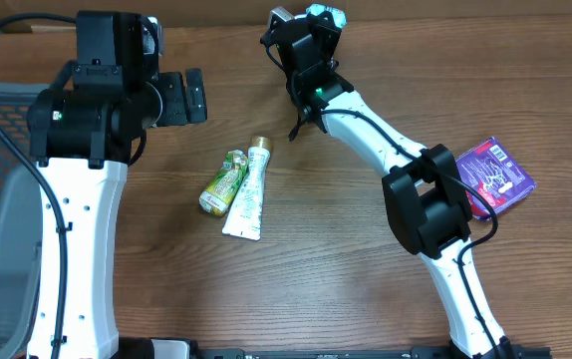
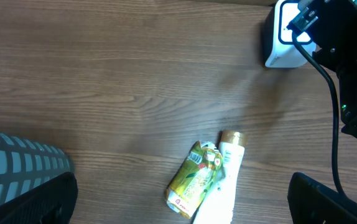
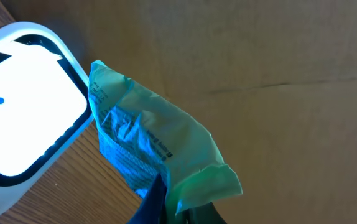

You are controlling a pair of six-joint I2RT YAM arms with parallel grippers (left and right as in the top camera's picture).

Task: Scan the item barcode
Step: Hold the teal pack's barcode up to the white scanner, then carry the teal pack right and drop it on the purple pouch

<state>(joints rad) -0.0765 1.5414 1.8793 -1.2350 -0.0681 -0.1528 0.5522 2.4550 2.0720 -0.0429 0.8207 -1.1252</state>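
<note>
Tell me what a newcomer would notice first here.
The right gripper pinches a crumpled green packet beside the white scanner at the far edge of the table. Mid-table, a yellow-green pouch and a white tube lie side by side. A purple box lies far right, and the left gripper hangs open.

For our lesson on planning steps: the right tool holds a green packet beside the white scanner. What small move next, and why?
Probably swing the green packet across the white scanner. The right tool pinches its lower edge, and the packet stands beside the scanner, not over its face.
</note>
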